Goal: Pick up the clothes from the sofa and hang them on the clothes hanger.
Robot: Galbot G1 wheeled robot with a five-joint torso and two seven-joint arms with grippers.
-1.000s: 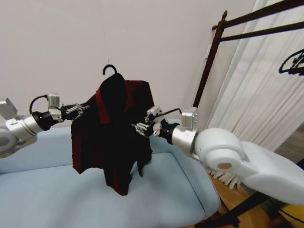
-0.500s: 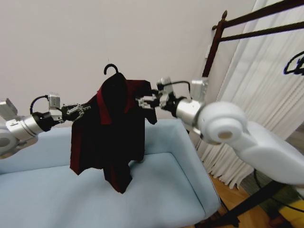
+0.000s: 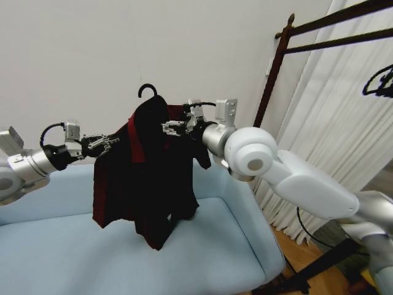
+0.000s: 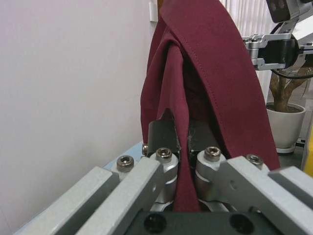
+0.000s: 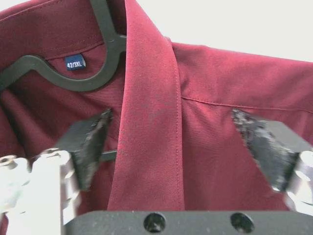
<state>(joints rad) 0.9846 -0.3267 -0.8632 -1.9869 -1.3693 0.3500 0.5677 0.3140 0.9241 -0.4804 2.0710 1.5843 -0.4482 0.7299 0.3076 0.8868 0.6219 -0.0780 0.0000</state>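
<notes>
Head view: a dark red shirt (image 3: 147, 178) hangs on a black hanger (image 3: 146, 90), held up in the air above the pale blue sofa (image 3: 73, 258), its hem clear of the seat. The left gripper (image 3: 107, 143) reaches in from the left and pinches the shirt's shoulder edge; the right gripper (image 3: 167, 128) sits up at the collar side, with the dark wooden clothes rack (image 3: 270, 80) standing off to the right. Left wrist view: the left gripper's fingers (image 4: 161, 137) are clamped tight on a fold of red cloth, and the right gripper (image 4: 254, 46) shows farther off beyond the shirt. Right wrist view: the black pads (image 5: 90, 142) stand wide apart on either side of the collar band, gripping nothing, just below the hanger's curve and a blue size label (image 5: 75, 62).
</notes>
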